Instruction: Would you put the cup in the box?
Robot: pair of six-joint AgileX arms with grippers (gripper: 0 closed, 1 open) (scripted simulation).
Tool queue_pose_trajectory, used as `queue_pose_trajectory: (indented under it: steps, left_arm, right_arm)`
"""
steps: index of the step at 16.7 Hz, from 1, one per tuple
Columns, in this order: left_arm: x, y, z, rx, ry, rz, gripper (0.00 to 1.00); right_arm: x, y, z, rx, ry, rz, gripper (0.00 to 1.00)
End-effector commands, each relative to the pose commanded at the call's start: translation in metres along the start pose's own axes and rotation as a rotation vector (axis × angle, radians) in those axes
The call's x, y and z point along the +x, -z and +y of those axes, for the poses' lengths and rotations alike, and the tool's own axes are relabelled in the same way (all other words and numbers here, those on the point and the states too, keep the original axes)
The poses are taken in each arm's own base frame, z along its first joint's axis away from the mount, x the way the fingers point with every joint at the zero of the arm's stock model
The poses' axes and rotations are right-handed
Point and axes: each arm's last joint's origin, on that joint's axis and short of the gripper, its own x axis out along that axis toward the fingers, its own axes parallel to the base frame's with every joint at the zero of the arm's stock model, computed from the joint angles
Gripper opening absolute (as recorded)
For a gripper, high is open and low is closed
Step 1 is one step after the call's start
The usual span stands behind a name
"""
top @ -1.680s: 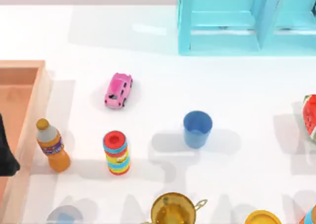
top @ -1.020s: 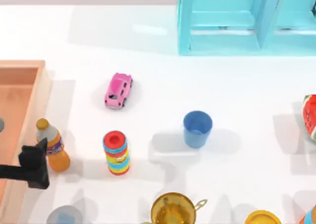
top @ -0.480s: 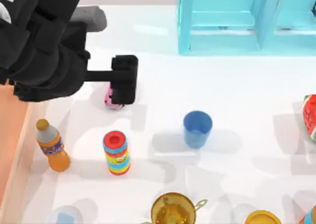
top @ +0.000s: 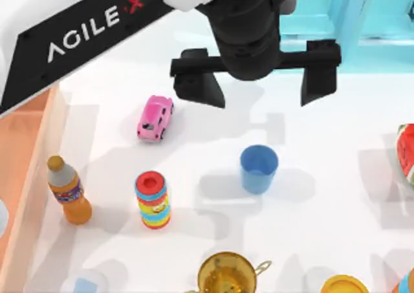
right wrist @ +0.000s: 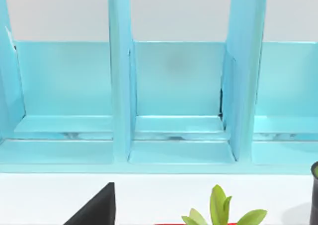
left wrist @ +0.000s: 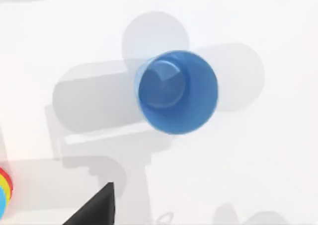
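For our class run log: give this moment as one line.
left end effector: open, above table behind cup | cup: upright, untouched | box: left edge | right arm: parked

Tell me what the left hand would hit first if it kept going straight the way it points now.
Most likely the cup. The left hand, open wide, points down at the table, and its wrist view looks into the cup's mouth near centre. How high it hangs above the cup is unclear; slightly off line, it would meet bare table instead.

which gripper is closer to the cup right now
Left. The left gripper hangs open above the table just beyond the cup, near the shelf. The right gripper is not over the table by the cup; its camera faces the shelf.
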Motion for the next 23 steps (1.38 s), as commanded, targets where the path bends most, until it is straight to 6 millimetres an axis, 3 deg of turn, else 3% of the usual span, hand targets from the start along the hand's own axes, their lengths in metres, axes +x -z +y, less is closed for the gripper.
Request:
queue_pose_trajectory:
  steps: [3, 7, 11, 18, 20, 23]
  left_arm:
    - [0.029, -0.007, -0.031, -0.034, -0.062, 0.052, 1.0]
    - [0.064, -0.01, -0.05, -0.074, -0.155, 0.092, 1.0]
    - [0.082, -0.012, -0.052, -0.1, -0.211, 0.112, 1.0]
    - [0.086, -0.013, -0.051, -0.102, -0.211, 0.111, 1.0]
    - [0.098, -0.014, -0.05, -0.101, -0.209, 0.108, 1.0]
    - [0.132, -0.011, -0.044, -0.101, -0.213, 0.113, 1.0]
  right_arm:
    - [0.0, 0.0, 0.0, 0.0, 0.0, 0.0, 1.0]
    - [0.0, 0.0, 0.0, 0.0, 0.0, 0.0, 1.0]
    - [0.0, 0.0, 0.0, 0.0, 0.0, 0.0, 1.0]
    - [0.0, 0.0, 0.0, 0.0, 0.0, 0.0, 1.0]
    - [0.0, 0.0, 0.0, 0.0, 0.0, 0.0, 1.0]
    - [0.0, 0.0, 0.0, 0.0, 0.0, 0.0, 1.0]
